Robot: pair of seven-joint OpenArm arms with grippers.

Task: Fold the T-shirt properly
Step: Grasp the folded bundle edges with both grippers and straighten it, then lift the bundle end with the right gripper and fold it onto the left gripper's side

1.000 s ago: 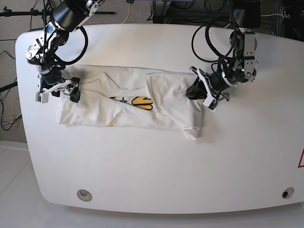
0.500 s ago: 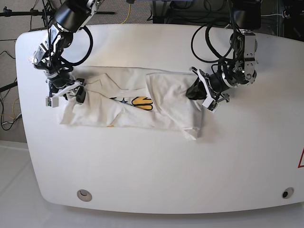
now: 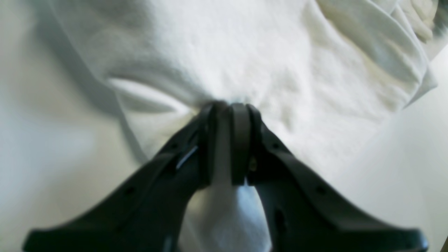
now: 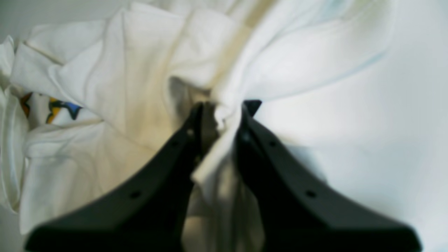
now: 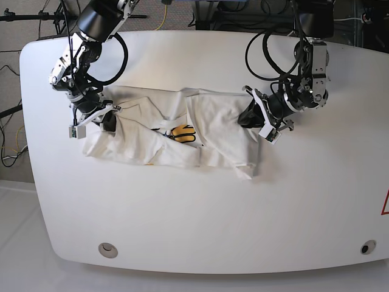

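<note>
The white T-shirt (image 5: 213,131) lies crumpled across the middle of the table, with a yellow part of its print (image 5: 182,132) showing between folds. My left gripper (image 5: 249,115) is at the shirt's right end. In the left wrist view its jaws (image 3: 227,108) are shut on a pinch of white cloth (image 3: 245,52). My right gripper (image 5: 108,121) is at the shirt's left end. The right wrist view shows that gripper (image 4: 222,108) shut on a fold of cloth (image 4: 133,70), with blue and orange print (image 4: 56,106) at the far left.
The white table (image 5: 200,219) has a round hole at the front left (image 5: 108,249) and another at the front right (image 5: 365,247). Cables and stands crowd the back edge. The floor lies past the table's left side.
My right gripper has shut on the shirt's left end and moved right, bunching the cloth toward the middle. The left arm has stayed put, still gripping.
</note>
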